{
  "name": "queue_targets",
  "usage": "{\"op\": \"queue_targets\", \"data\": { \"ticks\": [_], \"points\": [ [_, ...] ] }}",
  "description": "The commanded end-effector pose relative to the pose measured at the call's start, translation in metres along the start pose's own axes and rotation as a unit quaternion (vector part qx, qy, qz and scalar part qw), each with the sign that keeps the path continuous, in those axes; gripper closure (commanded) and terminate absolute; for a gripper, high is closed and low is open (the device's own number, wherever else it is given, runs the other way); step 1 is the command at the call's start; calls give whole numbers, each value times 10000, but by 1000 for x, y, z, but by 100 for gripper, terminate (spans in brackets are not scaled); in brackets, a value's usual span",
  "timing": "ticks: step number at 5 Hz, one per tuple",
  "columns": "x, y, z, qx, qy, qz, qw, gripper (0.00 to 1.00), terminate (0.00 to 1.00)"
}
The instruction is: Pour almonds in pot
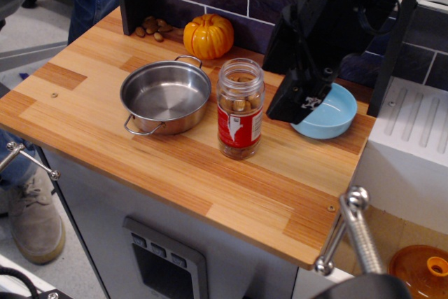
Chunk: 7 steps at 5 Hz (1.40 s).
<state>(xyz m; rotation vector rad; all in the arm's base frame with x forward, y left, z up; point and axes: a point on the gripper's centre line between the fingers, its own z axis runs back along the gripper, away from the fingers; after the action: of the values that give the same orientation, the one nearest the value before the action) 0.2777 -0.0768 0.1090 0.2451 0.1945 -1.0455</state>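
The almonds (240,103) fill the upper part of a clear jar (240,110) with a red label. The jar stands upright and open near the middle of the wooden counter. The pot (166,96), a shallow shiny steel pan with two wire loop handles, sits empty just left of the jar. My black gripper (283,89) hangs to the right of the jar, above the left rim of the light blue bowl (336,113). Its jaws are spread, hold nothing, and do not touch the jar.
An orange pumpkin (208,35) stands behind the pot by the tiled wall. A few loose nuts (150,27) lie in the back left corner. A white rack (413,138) borders the counter's right side. A metal bar (353,232) stands in the foreground.
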Motion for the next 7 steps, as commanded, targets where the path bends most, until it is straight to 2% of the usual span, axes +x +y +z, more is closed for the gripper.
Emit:
{"op": "queue_targets", "data": {
  "ticks": [1,2,3,4,5,6,7],
  "points": [
    [4,10,-23,87,712,-485,9962,0,0],
    [-3,10,-44,107,1158,-403,9924,0,0],
    [-4,17,-57,275,1418,-320,9890,0,0],
    [2,34,-56,549,1414,-127,9883,0,0],
    [1,46,-62,581,1602,-65,9853,0,0],
    [-5,55,-75,391,1883,-107,9813,0,0],
    [-15,43,-81,130,2023,-267,9789,0,0]
  ]
}}
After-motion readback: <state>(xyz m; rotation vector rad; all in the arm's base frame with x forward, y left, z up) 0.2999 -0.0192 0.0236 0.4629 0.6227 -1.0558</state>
